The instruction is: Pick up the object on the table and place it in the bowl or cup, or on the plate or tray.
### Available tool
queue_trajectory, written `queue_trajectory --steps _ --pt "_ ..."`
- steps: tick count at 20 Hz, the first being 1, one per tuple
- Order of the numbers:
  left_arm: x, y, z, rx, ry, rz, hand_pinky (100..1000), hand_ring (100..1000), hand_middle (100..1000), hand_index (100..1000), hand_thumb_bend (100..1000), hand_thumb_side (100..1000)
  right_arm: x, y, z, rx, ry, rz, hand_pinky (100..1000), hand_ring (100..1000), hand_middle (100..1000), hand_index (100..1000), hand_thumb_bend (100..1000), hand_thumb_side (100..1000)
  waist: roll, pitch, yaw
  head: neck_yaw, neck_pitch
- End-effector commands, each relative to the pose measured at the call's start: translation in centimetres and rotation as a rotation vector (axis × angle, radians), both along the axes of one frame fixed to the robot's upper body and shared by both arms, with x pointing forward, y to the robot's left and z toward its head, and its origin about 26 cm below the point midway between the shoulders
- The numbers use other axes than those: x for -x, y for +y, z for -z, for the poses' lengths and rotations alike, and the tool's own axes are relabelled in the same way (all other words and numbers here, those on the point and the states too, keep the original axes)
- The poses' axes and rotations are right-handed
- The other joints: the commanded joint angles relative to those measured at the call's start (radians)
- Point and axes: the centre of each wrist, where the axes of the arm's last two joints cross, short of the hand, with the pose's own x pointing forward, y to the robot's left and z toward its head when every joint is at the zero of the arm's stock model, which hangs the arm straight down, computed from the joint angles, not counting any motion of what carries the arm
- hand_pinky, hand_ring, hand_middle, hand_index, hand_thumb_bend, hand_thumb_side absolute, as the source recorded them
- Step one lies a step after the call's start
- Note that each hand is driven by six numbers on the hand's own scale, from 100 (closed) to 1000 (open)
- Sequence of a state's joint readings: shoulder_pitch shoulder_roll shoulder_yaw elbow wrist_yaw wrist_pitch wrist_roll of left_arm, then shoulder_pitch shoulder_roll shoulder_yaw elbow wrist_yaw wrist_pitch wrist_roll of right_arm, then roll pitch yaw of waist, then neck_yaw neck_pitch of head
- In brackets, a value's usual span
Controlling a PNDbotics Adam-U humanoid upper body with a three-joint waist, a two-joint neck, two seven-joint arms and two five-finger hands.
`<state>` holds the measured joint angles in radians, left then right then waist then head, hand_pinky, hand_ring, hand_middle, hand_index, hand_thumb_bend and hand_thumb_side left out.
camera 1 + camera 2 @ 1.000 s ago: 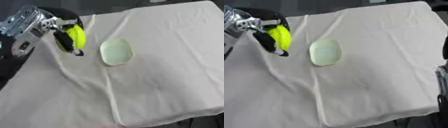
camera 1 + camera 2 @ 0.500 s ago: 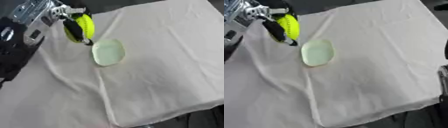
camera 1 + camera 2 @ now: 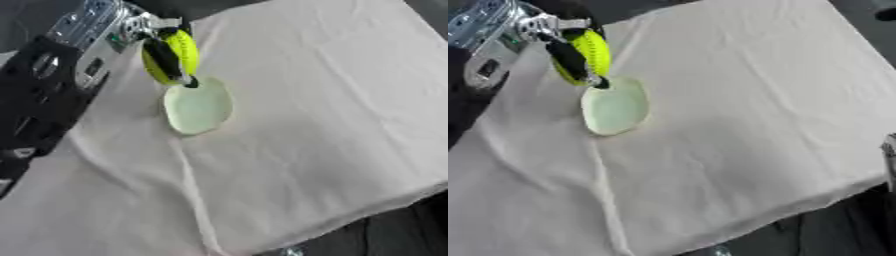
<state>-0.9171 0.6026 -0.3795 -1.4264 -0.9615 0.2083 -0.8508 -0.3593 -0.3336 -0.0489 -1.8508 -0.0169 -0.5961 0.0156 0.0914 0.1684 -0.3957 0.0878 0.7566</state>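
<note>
Since a second ago I've carried the yellow-green ball (image 3: 173, 56) across to the pale green dish (image 3: 199, 105), and my left hand (image 3: 160, 46) now hangs at the dish's far rim with its black fingers (image 3: 166, 59) curled round the ball. The dish lies on the cream cloth (image 3: 332, 100) just below my fingertips. I see nothing of my right hand's fingers in either view.

One yellow-green ball (image 3: 175, 56) sits in the one hand (image 3: 157, 42) in view. One pale green dish (image 3: 199, 105) lies just below that hand. One cream cloth (image 3: 306, 125) covers the tabletop.
</note>
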Motion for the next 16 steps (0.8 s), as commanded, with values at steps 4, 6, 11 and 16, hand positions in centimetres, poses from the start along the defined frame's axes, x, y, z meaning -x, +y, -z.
queue_trajectory --steps 4,6,11,16 --pt "-0.3 -0.6 -1.0 0.004 -0.029 0.008 100 442 851 635 506 503 0.0 0.3 -1.0 0.005 -0.032 -0.014 625 751 781 942 100 1000 0.000 -0.007 -0.015 0.012 -0.014" --pt "-0.3 -0.8 -0.7 -0.001 -0.020 0.013 100 445 852 636 502 504 0.0 0.3 -1.0 0.003 -0.030 -0.014 625 751 781 942 100 1000 0.001 -0.007 -0.016 0.011 -0.010" --pt "-0.4 -1.2 0.5 -0.017 0.013 0.018 100 450 855 638 517 523 0.0 0.4 -0.9 -0.003 -0.027 -0.015 625 751 782 943 100 1000 -0.001 -0.008 -0.015 0.007 0.000" --pt "-0.8 -1.4 1.7 -0.004 0.044 0.023 100 456 860 639 567 582 0.0 0.5 -1.1 -0.005 -0.033 -0.021 625 751 782 942 100 1000 0.001 -0.003 -0.020 0.009 -0.003"
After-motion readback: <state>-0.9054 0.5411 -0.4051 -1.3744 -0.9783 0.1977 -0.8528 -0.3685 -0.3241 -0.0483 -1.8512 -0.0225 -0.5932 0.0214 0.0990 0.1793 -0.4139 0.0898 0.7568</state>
